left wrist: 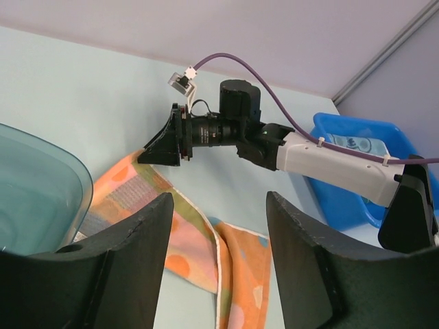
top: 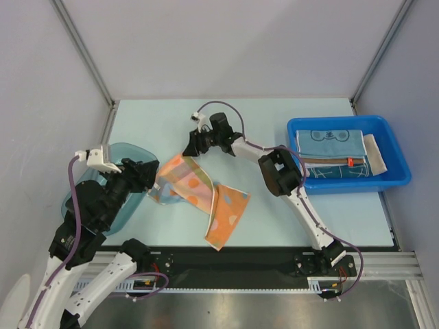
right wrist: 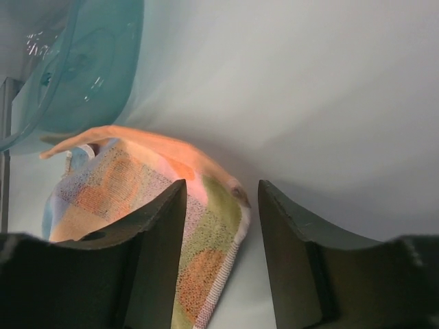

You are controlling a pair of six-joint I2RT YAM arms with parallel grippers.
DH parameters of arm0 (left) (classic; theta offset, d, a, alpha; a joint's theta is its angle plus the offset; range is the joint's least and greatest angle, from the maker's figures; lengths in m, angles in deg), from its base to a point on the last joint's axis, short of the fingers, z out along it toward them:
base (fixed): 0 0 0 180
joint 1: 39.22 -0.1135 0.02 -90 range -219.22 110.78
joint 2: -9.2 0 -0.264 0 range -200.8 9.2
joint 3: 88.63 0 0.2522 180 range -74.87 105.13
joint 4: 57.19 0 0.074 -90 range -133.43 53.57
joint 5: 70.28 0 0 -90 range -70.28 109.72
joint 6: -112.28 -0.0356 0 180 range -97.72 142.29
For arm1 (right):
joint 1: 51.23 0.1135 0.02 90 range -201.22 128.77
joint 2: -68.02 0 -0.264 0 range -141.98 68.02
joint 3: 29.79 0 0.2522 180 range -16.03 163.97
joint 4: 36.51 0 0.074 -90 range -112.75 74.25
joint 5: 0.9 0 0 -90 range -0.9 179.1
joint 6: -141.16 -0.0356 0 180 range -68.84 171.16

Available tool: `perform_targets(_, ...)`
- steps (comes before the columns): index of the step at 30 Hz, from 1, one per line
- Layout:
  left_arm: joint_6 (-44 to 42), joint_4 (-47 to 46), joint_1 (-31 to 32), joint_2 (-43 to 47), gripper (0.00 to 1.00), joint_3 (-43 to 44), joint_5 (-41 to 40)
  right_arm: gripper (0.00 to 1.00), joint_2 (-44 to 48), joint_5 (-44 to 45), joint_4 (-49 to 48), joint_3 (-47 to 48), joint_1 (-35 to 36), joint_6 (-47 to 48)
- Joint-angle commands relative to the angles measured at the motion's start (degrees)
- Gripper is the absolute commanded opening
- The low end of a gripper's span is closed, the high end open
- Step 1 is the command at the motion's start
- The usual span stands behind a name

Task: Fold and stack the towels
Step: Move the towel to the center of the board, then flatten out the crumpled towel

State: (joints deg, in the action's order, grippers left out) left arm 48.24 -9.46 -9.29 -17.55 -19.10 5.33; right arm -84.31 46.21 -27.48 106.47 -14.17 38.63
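The blue bin [top: 357, 184], at the right of the top view, held folded towels: a teal-blue towel [top: 334, 140] on top, a white towel [top: 375, 153] beside it (a brown towel [top: 328, 163] showed as an edge beneath). The orange towel [top: 199, 195] lay rumpled at centre, near the teal tub [top: 122, 152] at left. The right gripper [top: 189, 147] gaped over the orange towel's upper corner. The left gripper [top: 153, 182], jaws also apart, hung at its left edge.

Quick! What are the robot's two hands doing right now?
Left gripper: open, holding nothing.
Right gripper: open, at a corner of the orange towel, not gripping it.
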Motion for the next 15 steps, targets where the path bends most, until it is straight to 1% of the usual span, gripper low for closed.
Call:
perform_targets(1, -1.5, -1.6, -0.3, -0.4, 0.63, 1.3, -0.2, 0.51, -0.7, -2.6, -4.2, 3.4, 0.8, -2.3)
perform_targets(4, -2.2, -2.0, -0.3, -0.3, 0.62, 1.3, -0.1, 0.23, 0.0, -1.8, -4.7, 2.2, 0.6, -2.6)
perform_targets(5, -2.7, -2.2, -0.4, -0.4, 0.61, 1.1, 0.1, 0.1, 1.6, -1.6, -4.9, 1.4, -0.1, -3.2)
perform_targets(6, -3.9, -2.5, -0.4, -0.7, 0.59, 1.1, 0.2, 0.05, 2.6, -1.5, -5.3, 0.3, -0.5, -3.6)
perform_targets(7, -4.7, -2.7, -0.3, -1.2, 0.58, 1.2, 0.4, 0.0, 4.0, -1.3, -5.5, -3.0, -0.9, -4.6)
perform_targets(9, -6.4, -3.9, -0.3, -2.9, 0.57, 0.7, 2.0, 0.0, 9.8, 0.7, -3.7, -7.2, -2.3, -5.1)
perform_targets(10, -6.4, -3.8, -0.3, -3.7, 0.57, 0.7, 2.3, 0.0, 12.3, 3.8, -3.6, -9.8, -2.7, -5.8)
perform_targets(11, -6.4, -3.8, -0.4, -4.5, 0.57, 0.8, 2.7, 0.0, 16.6, 4.3, -4.4, -15.9, -2.9, -6.0)
perform_targets(12, -6.2, -3.6, -0.4, -6.6, 0.57, 1.0, 3.5, 0.0, 18.9, 4.9, -4.1, -18.6, -3.0, -5.1)
perform_targets(13, -6.2, -3.5, -0.3, -7.7, 0.57, 1.2, 4.0, 0.0, 20.7, 7.8, -1.3, -22.4, -3.0, -4.4)
perform_targets(15, -6.1, -4.0, -0.4, -9.9, 0.58, 1.5, 5.2, 0.0, 24.6, 9.3, 1.8, -25.0, -4.3, -2.8)
